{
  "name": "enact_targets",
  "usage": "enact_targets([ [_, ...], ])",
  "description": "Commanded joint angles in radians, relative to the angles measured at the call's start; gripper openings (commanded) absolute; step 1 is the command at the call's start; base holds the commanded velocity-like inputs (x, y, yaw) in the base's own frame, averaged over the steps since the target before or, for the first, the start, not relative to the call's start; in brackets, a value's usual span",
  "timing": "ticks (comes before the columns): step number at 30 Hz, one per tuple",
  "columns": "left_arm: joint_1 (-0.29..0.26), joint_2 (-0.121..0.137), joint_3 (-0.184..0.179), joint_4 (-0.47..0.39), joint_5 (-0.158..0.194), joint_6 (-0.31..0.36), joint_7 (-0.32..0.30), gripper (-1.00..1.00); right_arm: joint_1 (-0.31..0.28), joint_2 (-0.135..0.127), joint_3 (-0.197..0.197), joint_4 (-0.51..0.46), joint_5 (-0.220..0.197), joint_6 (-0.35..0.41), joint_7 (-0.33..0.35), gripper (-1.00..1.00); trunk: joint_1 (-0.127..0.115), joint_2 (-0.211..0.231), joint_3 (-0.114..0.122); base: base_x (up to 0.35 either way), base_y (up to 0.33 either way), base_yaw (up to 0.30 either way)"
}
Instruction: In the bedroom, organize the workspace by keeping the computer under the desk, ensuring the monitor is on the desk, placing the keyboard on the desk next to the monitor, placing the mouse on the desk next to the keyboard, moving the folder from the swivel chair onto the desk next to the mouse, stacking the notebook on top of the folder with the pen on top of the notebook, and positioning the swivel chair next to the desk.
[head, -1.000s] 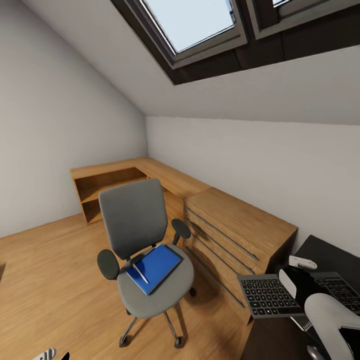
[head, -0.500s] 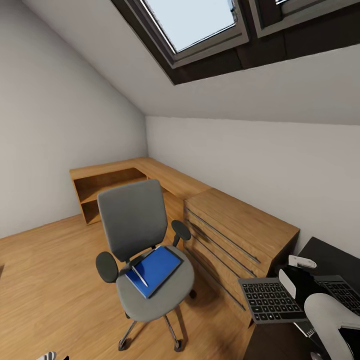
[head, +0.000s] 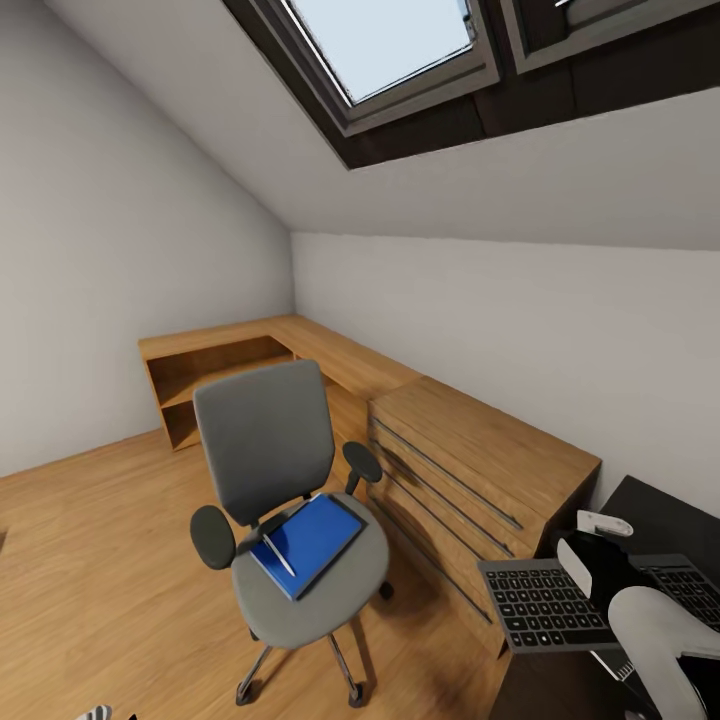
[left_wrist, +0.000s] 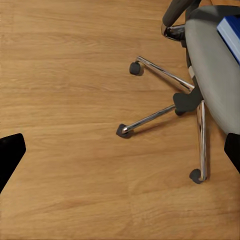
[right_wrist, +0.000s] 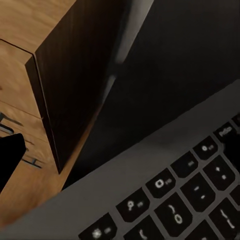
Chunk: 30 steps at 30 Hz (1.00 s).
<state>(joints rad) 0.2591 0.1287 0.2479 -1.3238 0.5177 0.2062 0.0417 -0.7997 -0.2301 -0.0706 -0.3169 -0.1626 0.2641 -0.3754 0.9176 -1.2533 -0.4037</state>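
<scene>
The grey swivel chair (head: 272, 470) stands on the wood floor, facing me, its chrome base (left_wrist: 165, 112) close under my left arm. On its seat lies the blue folder (head: 310, 540) with the thin white pen (head: 279, 553) across it. My right gripper (head: 590, 565) is open over the dark-grey keyboard (head: 540, 603), which juts out past the edge of the black desk (head: 665, 510). The keys (right_wrist: 170, 200) sit right under that wrist, over the dark desk top (right_wrist: 180, 70). My left gripper (left_wrist: 120, 152) hangs open above the floor beside the chair base.
A light-wood chest of drawers (head: 480, 455) stands between the chair and the desk, its dark side panel (right_wrist: 70, 95) near the keyboard. A low wooden shelf unit (head: 215, 365) runs along the walls behind. Skylights (head: 385, 45) sit in the sloped ceiling. Open floor (head: 90, 560) lies left of the chair.
The whole view has shifted slightly, so the chair sits a little further left and the left gripper has slipped toward the bottom edge. The keyboard stays under my right gripper.
</scene>
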Motion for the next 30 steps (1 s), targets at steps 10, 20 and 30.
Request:
enact_targets([
  [10,0.000,0.000,0.001,-0.002,0.010,0.005,0.004,1.00,-0.001,0.002,0.001,-0.001,0.009,0.008,-0.082,1.00,0.000,-0.001,-0.001,0.000,0.000,0.000],
  [20,0.000,0.000,0.000,-0.002,0.010,0.005,0.004,1.00,0.000,0.004,0.003,-0.001,0.029,0.009,-0.091,1.00,0.035,-0.064,-0.029,0.000,0.000,0.000],
  [30,0.000,0.000,-0.001,-0.002,0.010,0.005,0.004,1.00,-0.001,0.005,0.003,-0.001,0.041,0.009,-0.091,1.00,0.054,-0.099,-0.045,0.000,0.000,0.000],
])
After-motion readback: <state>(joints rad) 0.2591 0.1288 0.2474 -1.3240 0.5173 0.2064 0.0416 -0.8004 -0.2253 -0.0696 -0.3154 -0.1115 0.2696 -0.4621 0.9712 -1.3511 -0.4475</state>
